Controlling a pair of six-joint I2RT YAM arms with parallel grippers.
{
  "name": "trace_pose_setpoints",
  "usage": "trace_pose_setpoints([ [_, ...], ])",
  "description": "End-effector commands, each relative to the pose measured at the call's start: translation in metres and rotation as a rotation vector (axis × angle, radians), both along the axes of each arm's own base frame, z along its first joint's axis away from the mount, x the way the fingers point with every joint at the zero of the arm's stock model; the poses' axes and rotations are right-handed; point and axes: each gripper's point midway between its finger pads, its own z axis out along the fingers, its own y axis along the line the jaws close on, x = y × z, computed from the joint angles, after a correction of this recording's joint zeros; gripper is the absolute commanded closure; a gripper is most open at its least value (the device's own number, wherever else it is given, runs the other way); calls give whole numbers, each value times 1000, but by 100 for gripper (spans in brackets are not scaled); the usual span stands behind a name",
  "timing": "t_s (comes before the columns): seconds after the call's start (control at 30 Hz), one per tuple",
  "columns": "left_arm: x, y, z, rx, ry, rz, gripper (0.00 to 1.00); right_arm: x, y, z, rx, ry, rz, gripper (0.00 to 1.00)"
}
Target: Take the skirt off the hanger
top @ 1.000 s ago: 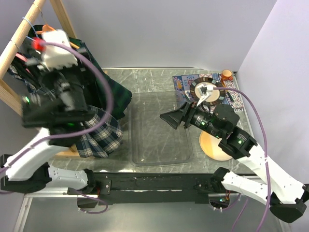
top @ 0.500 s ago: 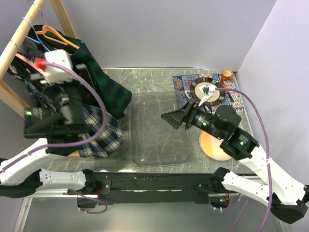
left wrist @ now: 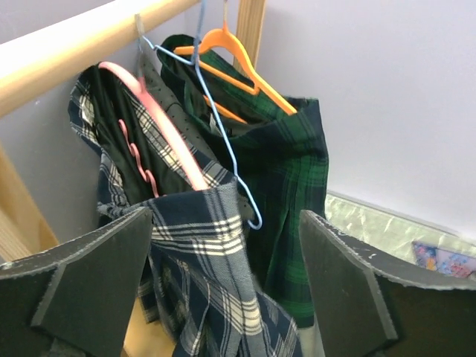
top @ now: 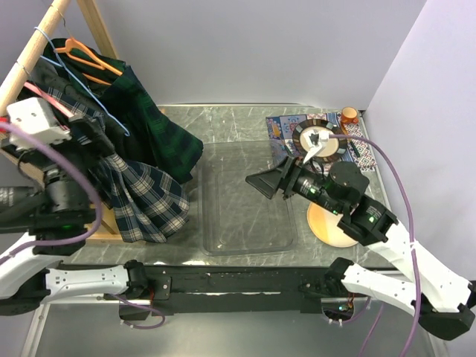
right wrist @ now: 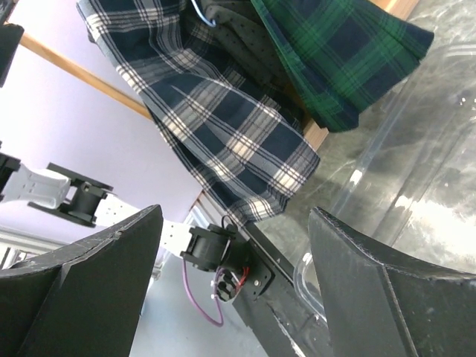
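Note:
A navy and white plaid skirt hangs from a pink hanger on the wooden rail at the left. It also shows in the left wrist view and the right wrist view. A green plaid skirt hangs on an orange hanger beside it. My left gripper is open and empty, facing the navy skirt from a short way off. My right gripper is open and empty over the clear tray, pointing left.
A blue wire hanger hangs between the pink and orange ones. A clear plastic tray lies mid-table. A patterned plate and an orange cup sit at the back right, and a tan plate at the front right. The rack's wooden legs stand at the left.
My left arm has drawn back to the left and down, away from the rack, uncovering the hangers and the navy skirt. The right arm has hardly moved.

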Motion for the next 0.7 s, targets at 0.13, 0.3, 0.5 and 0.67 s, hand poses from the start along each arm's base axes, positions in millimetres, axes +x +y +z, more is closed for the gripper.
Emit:
trace_pose_setpoints([
  [0.13,6,-23,60,-4,64,26,6,37,46,103,-15,-146,-16,15],
  [0.3,4,-31,87,16,71,-24,3,70,85,162,28,-176,-118,19],
  [0.5,-9,-34,90,-164,74,-200,3,85,186,179,61,-257,-60,28],
  [0.67,-19,-49,89,-258,84,-448,3,75,235,178,154,-352,-29,30],
])
